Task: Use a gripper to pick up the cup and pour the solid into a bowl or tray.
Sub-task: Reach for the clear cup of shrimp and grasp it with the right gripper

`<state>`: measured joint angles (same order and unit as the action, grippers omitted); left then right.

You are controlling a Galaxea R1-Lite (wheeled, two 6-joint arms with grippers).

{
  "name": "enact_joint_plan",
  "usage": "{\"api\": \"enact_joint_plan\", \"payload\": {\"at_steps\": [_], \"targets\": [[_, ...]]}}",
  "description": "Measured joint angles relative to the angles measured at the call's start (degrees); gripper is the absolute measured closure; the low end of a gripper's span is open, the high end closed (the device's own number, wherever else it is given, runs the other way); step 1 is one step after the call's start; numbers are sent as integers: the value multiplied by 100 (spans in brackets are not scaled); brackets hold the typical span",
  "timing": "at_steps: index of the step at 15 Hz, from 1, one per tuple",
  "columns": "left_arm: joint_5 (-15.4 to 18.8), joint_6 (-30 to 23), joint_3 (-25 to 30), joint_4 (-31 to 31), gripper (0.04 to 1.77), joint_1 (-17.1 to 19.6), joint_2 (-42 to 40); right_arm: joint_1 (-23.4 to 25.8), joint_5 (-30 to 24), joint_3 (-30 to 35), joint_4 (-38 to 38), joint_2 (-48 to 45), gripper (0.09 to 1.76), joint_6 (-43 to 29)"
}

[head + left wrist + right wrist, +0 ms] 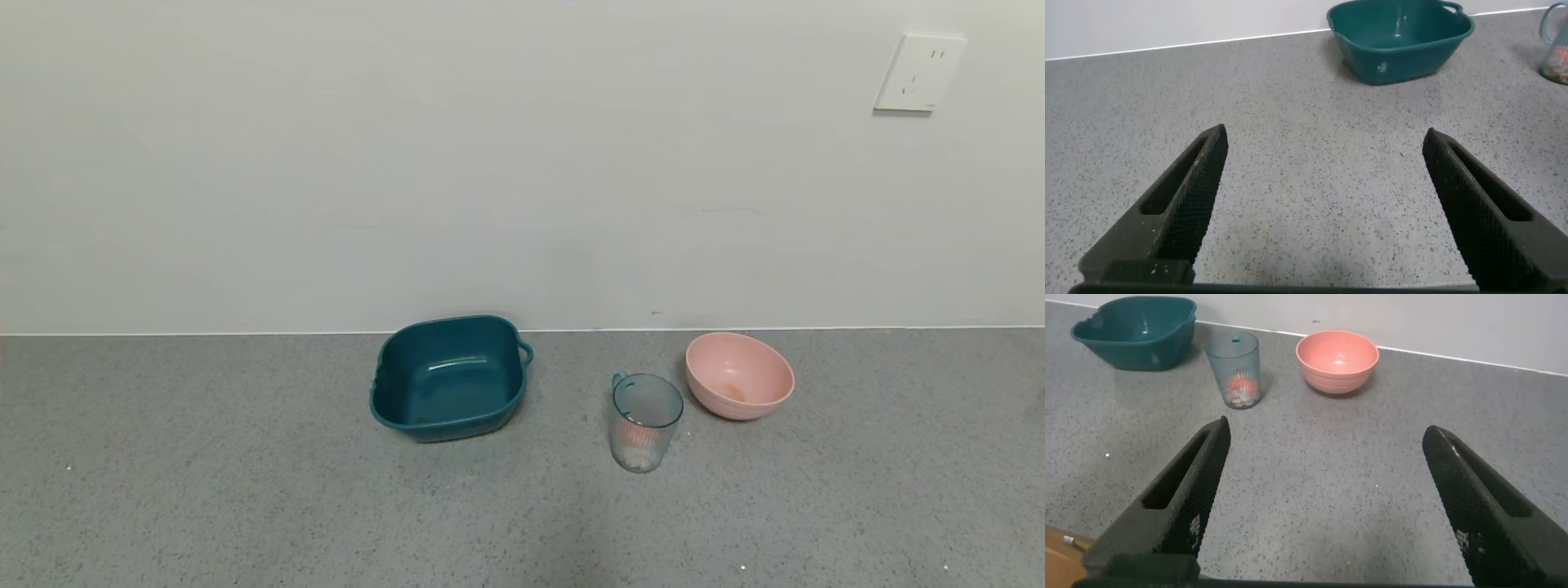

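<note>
The clear bluish ribbed cup (pixel 644 421) stands upright on the grey counter, with pink and red-orange solid bits (pixel 635 437) in its bottom. It also shows in the right wrist view (pixel 1234 369) with the bits (pixel 1241 386) inside. The pale pink bowl (pixel 739 376) sits just behind and to the right of the cup, apart from it; it also shows in the right wrist view (pixel 1337 360). My right gripper (pixel 1325 431) is open and empty, well short of the cup. My left gripper (pixel 1324 135) is open and empty over bare counter. Neither gripper shows in the head view.
A dark teal squarish tub (pixel 448 376) with handles stands left of the cup, near the white wall; it shows in the left wrist view (pixel 1400 37) too. A wall socket (pixel 919 72) is high at the right. The grey speckled counter (pixel 245 490) extends on all sides.
</note>
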<state>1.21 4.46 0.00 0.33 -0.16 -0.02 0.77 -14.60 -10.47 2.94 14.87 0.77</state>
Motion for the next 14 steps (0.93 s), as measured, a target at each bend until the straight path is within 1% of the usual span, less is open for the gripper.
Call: {"api": "enact_joint_plan", "payload": {"at_steps": [4, 6, 11, 14], "targets": [[2, -2, 0, 0, 9, 0, 0, -67, -102, -41, 941, 1335, 14, 9], [0, -2, 0, 0, 9, 0, 0, -178, -116, -39, 1376, 2019, 14, 68], [0, -2, 0, 0, 9, 0, 0, -720, -101, -9, 2450, 3617, 14, 127], [0, -2, 0, 2, 9, -2, 0, -1041, -69, -11, 3248, 4560, 14, 118]]}}
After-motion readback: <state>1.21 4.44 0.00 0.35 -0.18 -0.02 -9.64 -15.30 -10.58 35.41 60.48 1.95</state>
